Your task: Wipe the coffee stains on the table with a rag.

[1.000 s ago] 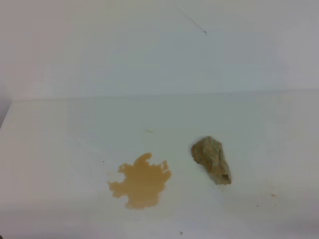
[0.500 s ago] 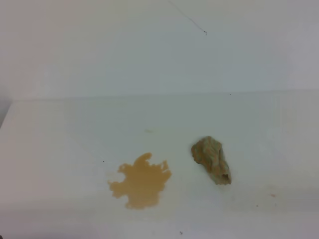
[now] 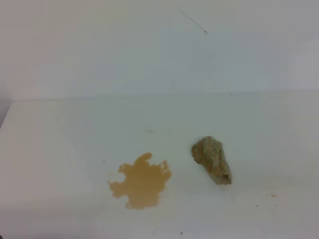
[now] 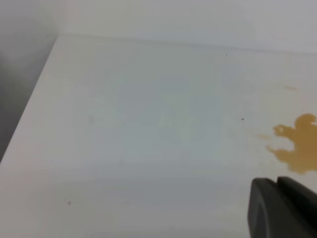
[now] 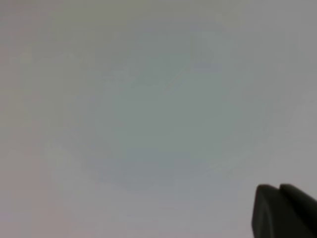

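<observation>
Meanwhile, the coffee stains (image 3: 142,181) are sitting unwiped on the table (image 3: 60,149), the rag (image 3: 212,159) lying untouched just right of them; the right gripper (image 5: 285,210) is showing closed, empty fingers, the left gripper's (image 4: 282,208) opening unclear.

Only a matte black, blocky pincer tip with rounded corners shows: left pincer (image 4: 283,208), right pincer (image 5: 285,210).
</observation>
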You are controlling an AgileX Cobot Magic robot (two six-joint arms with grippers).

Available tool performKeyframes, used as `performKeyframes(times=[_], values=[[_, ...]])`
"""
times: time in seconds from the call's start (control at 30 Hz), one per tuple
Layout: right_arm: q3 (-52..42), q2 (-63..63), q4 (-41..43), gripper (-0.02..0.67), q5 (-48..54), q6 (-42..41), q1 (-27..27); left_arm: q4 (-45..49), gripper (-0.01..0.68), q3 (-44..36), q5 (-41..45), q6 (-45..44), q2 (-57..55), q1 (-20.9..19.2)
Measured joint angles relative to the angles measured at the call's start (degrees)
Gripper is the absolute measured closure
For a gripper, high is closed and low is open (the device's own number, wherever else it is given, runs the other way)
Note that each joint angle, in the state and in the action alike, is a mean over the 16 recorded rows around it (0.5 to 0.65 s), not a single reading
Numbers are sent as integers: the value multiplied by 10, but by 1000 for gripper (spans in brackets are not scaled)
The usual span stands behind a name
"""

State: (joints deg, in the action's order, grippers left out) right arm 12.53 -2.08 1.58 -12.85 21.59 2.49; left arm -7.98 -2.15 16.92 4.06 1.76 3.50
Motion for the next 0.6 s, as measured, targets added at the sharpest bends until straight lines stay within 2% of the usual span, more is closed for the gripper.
performKeyframes(times=[0.2, 0.37, 0.6], values=[[139, -93, 30, 652, 154, -17, 0, 0, 672, 0, 0, 0, 0, 0], [249, -205, 40, 652, 278, -64, 0, 0, 672, 0, 0, 0, 0, 0], [350, -348, 9, 652, 374, -152, 0, 0, 672, 0, 0, 0, 0, 0]])
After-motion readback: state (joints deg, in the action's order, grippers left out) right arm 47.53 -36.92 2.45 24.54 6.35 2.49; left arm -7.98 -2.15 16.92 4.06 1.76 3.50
